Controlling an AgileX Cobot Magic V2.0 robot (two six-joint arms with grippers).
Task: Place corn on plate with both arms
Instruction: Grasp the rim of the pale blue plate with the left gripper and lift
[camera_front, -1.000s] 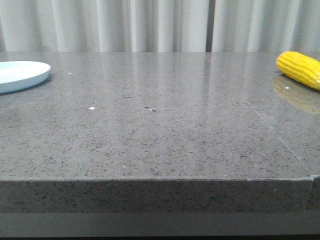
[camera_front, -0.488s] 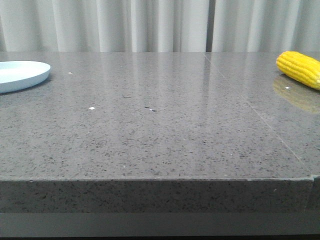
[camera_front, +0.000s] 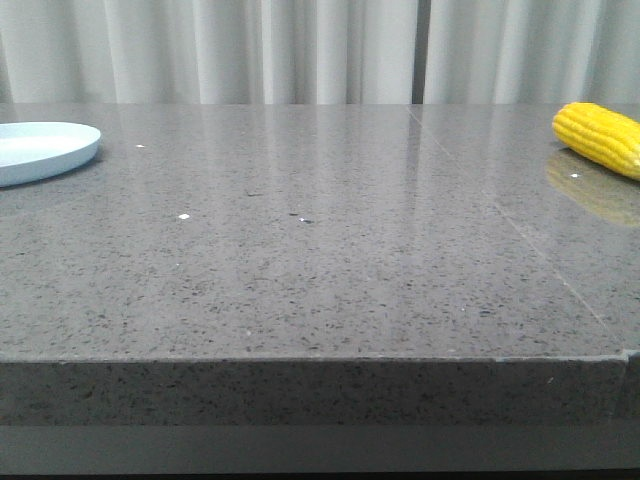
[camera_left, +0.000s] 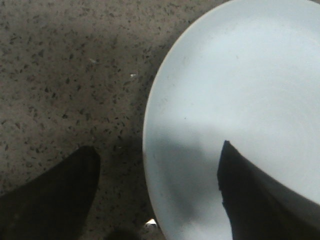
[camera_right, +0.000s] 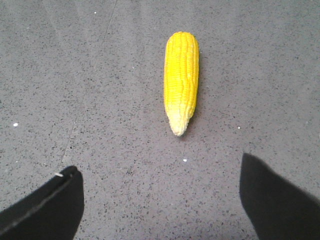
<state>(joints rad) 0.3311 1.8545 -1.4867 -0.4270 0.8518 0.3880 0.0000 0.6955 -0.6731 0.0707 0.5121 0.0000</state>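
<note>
Right tool (camera_right: 160, 200) hangs spread just short of the corn's (camera_right: 181, 80) pale tip; left tool (camera_left: 155, 200) gapes astride the plate's (camera_left: 235, 90) rim. Nothing has shifted in 1 second, so no grasp has begun.

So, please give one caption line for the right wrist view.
Open right gripper above a bright yellow corn cob lying on the speckled grey stone table.
</note>
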